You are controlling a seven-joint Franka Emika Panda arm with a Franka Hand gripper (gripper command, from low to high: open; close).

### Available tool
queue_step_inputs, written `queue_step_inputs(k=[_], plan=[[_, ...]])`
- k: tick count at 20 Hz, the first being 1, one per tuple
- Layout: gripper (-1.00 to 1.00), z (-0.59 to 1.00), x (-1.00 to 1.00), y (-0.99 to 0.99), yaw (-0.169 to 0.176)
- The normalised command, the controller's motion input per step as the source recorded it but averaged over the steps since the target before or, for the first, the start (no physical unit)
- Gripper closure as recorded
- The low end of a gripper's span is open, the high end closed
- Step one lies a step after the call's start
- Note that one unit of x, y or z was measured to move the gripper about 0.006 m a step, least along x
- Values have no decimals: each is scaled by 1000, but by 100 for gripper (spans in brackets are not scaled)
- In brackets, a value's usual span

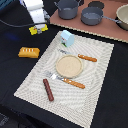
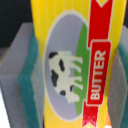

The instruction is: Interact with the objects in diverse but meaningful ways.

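Butter packet (image 2: 75, 65): fills the wrist view, pinched between the gripper's two teal pads (image 2: 30, 80); in the exterior view it shows as a small yellow shape (image 1: 38, 29) under the white arm, raised above the dark table off the mat's far corner on the exterior view's left.
Gripper (image 1: 38, 27): pressed in on the packet from its two long narrow sides; nothing else held.
Packet, look: yellow ribbed face, grey oval with a black-and-white cow on a green hill, red ribbon reading BUTTER.
Packet, handling: judged light, stiff and thin; smooth faces may slide, so a hold across the narrow sides near the middle suits it best.
Carton (image 1: 67, 37): light blue top, white front, standing on the mat's far edge, near the gripper.
Bread loaf (image 1: 29, 52): orange, ridged, on the dark table beside the mat on the exterior view's left.
Plate (image 1: 68, 65): round, tan, mid-mat, between a knife (image 1: 82, 57) and a fork (image 1: 67, 81), both orange-handled.
Sausage (image 1: 48, 90): dark brown, on the mat's near half, towards the exterior view's left.
Pots (image 1: 80, 11): grey, on the far board, close together.
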Motion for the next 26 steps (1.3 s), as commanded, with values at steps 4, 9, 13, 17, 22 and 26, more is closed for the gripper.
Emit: queue_step_inputs(k=[4, 9, 13, 17, 22, 26], plan=[[100, 674, 734, -726, -1], [100, 547, 603, -779, 0], [100, 506, 569, -790, 0], [100, 555, 597, -731, -9], [100, 609, 618, -530, -77], [100, 441, 556, -409, -140]])
